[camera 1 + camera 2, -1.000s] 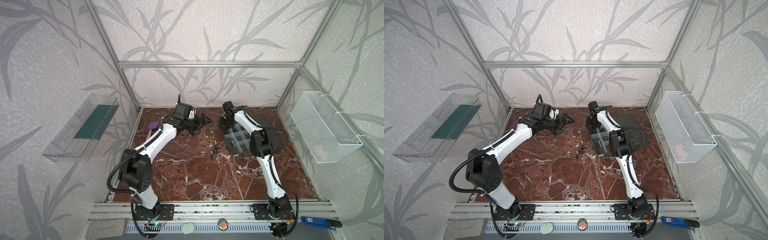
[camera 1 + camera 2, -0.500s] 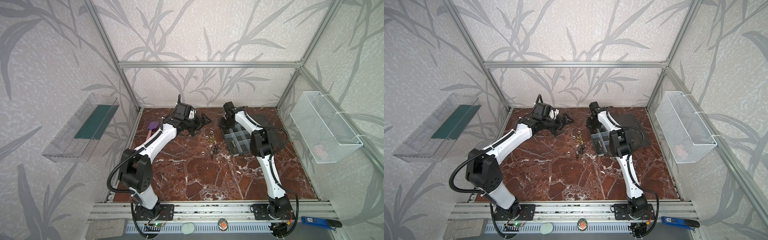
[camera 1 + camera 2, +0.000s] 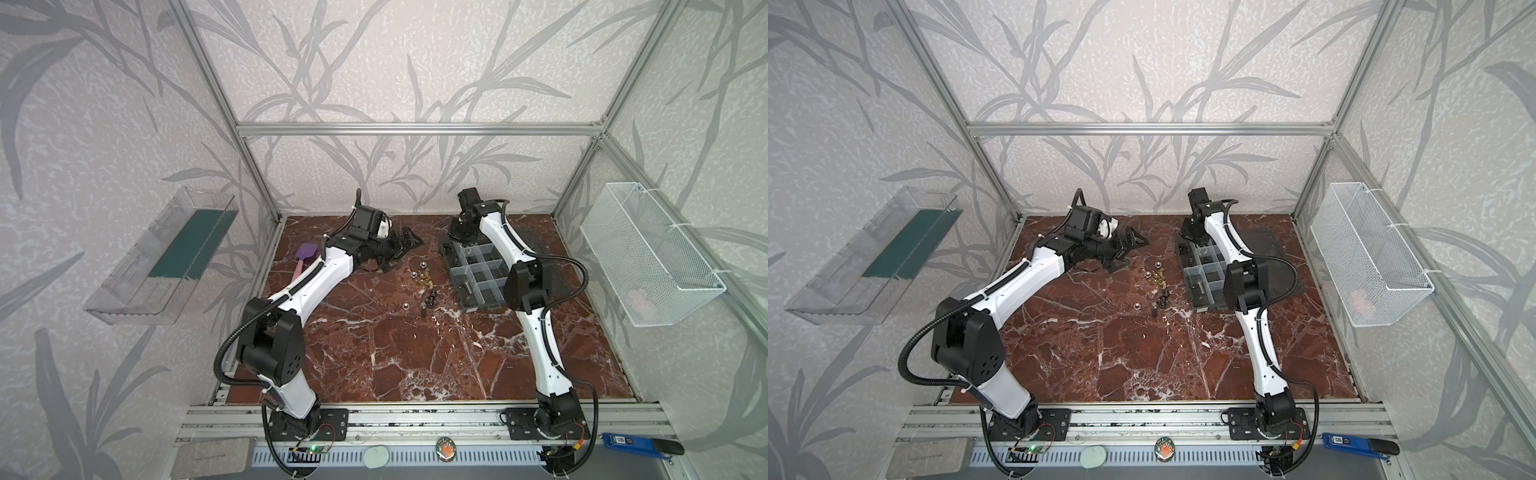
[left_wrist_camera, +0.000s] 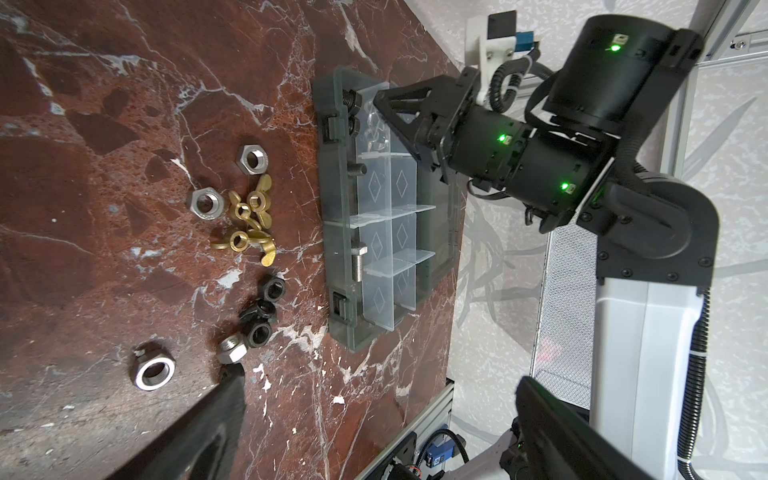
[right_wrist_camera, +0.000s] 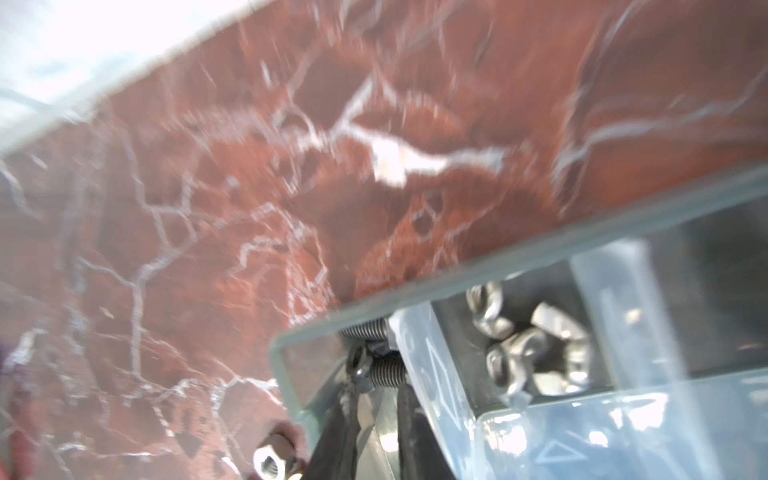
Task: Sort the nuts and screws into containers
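Note:
The clear grey organizer box [image 3: 478,270] [image 3: 1204,274] lies open right of centre. My right gripper [image 5: 376,415] [image 4: 378,99] points down into its far corner compartment. The jaws stand slightly apart, and a black screw [image 5: 376,370] lies just off their tips. Silver nuts [image 5: 528,349] fill the neighbouring compartment. A silver screw [image 4: 358,264] lies in another. Loose silver nuts [image 4: 206,203], brass wing nuts [image 4: 247,216] and black nuts [image 4: 262,316] sit on the marble left of the box [image 4: 332,232]. My left gripper [image 3: 401,245] [image 4: 382,424] hovers wide open and empty beyond the pile.
The box's dark lid [image 3: 1262,245] lies flat to its right. A purple spatula [image 3: 305,255] rests at the far left of the table. A white wire basket [image 3: 648,257] hangs on the right wall and a clear shelf [image 3: 166,253] on the left wall.
My right gripper's jaws have parted a little over the far corner compartment. That arm has risen a little and moved back; my left arm has not moved.

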